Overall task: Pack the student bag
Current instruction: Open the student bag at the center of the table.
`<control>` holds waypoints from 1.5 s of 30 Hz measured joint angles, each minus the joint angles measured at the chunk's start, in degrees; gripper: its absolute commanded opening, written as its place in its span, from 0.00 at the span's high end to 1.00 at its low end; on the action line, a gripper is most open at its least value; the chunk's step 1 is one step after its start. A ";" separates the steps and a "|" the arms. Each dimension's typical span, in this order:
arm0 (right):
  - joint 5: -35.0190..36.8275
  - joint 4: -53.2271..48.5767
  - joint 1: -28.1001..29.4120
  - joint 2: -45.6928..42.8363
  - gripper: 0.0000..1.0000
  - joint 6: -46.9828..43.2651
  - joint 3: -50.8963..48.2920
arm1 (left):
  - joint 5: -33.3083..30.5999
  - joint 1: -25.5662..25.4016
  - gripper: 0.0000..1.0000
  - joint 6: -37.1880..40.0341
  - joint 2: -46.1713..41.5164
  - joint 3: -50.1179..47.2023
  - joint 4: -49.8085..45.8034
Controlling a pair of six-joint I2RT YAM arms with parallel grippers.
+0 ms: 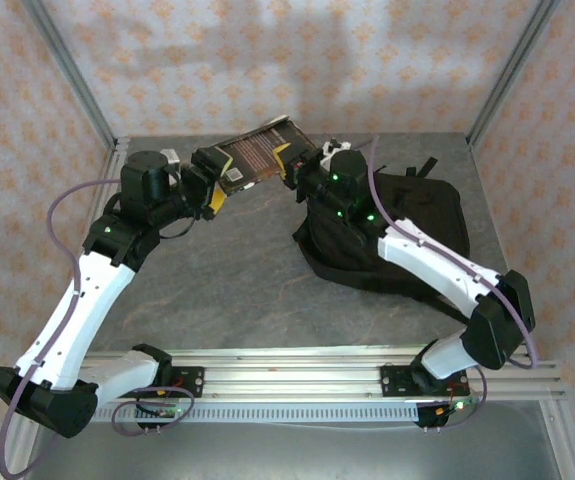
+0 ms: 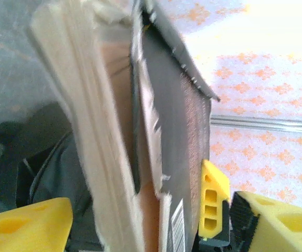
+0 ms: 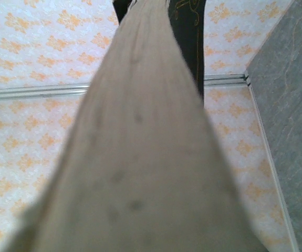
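The student bag [image 1: 412,215], a large soft black backpack, lies slumped on the right half of the table. A black-covered book [image 1: 259,150] hangs in the air at the back centre, tilted, between both arms. My left gripper [image 1: 223,186] is closing on its left end. In the left wrist view the fanned pages and dark cover [image 2: 177,136] stand between the yellow fingers [image 2: 30,226] of the left gripper [image 2: 140,215]. My right gripper [image 1: 295,162] is shut on the book's right end, just left of the bag. The book's page edge [image 3: 145,157] hides the right fingers in the right wrist view.
The grey table [image 1: 227,270] has bare surface in front of the book and left of the bag. Patterned walls and metal posts [image 1: 77,70] close in the back and sides. A metal rail [image 1: 297,375] carrying the arm bases runs along the near edge.
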 measured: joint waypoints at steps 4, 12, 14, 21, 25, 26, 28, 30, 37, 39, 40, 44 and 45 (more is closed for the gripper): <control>0.46 3.21 0.00 -1.86 1.00 2.51 -2.45 | -0.81 0.00 0.43 -1.14 0.28 -0.02 4.09; 1.99 5.25 0.00 -7.50 1.00 3.67 -7.19 | 0.11 0.00 0.65 -1.55 3.43 0.20 9.64; 2.21 5.79 0.00 -7.72 1.00 3.87 -7.30 | 0.85 0.00 0.70 -1.57 3.96 0.20 10.86; 2.47 6.01 0.00 -7.72 1.00 4.04 -8.02 | 5.09 -0.04 0.65 -1.36 6.69 1.51 14.49; 2.97 6.01 0.00 -8.07 1.00 4.07 -9.22 | 6.73 -0.39 0.76 -1.36 7.67 1.55 14.91; 3.06 6.01 0.00 -8.15 1.00 4.09 -9.64 | 6.97 -0.39 0.80 -1.31 7.76 1.53 15.13; 3.30 6.05 0.00 -8.28 1.00 4.39 -10.10 | 7.56 -0.39 0.90 -1.03 7.78 1.49 15.32; 3.65 6.01 0.00 -8.57 1.00 4.52 -10.10 | 7.93 -0.39 0.96 -0.70 7.78 1.40 15.69; 4.76 2.97 0.22 -10.16 0.81 3.17 -10.05 | 8.41 -0.76 1.00 -0.02 7.78 1.40 15.61; 4.81 0.33 0.17 -10.29 0.62 0.42 -9.44 | 8.07 -0.79 1.00 1.44 7.74 1.57 13.99; 5.20 -2.82 0.04 -10.32 0.54 -1.81 -8.66 | 7.08 -0.79 1.00 2.82 7.69 2.29 11.41; 8.90 -20.68 -0.17 -10.32 0.41 -14.12 -3.15 | -0.66 -0.81 1.00 9.81 6.93 7.61 -1.42; 10.73 -25.70 -0.17 -10.25 0.38 -17.94 -1.14 | -3.48 -0.87 1.00 11.82 6.23 9.01 -4.57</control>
